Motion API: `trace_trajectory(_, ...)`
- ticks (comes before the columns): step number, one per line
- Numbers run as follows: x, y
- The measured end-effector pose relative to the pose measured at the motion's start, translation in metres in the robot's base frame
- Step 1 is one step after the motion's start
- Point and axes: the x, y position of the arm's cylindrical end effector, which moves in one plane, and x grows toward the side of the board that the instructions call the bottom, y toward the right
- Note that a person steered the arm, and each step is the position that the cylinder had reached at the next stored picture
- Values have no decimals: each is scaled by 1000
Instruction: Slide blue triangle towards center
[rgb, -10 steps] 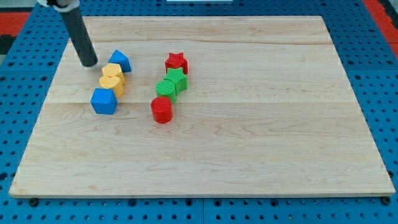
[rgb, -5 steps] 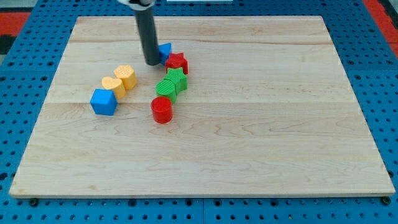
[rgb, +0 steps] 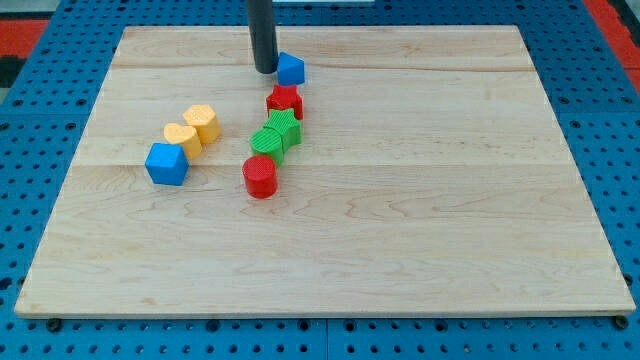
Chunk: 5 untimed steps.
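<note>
On the wooden worktop (rgb: 400, 250), nearest the view's bottom, a red cylinder (rgb: 260, 177) is seen, with a blue cube (rgb: 166, 164) well to its left. Beyond these, two green blocks (rgb: 276, 135) are pressed together, and two yellow blocks (rgb: 191, 129) lie side by side. A red star (rgb: 285, 101) is set just above the green pair. Farthest, the blue triangle (rgb: 291, 68) is found near the top edge, with my tip (rgb: 265, 70) touching its left side. No pincer is fitted.

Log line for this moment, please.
tip touching blue triangle's left | triangle above red star, near board top | not yet at center
</note>
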Motion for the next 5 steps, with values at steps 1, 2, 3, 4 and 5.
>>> trace_trajectory(1, 2, 35)
trace_trajectory(2, 12, 68)
trace_trajectory(3, 22, 68)
trace_trajectory(4, 14, 67)
trace_trajectory(5, -21, 67)
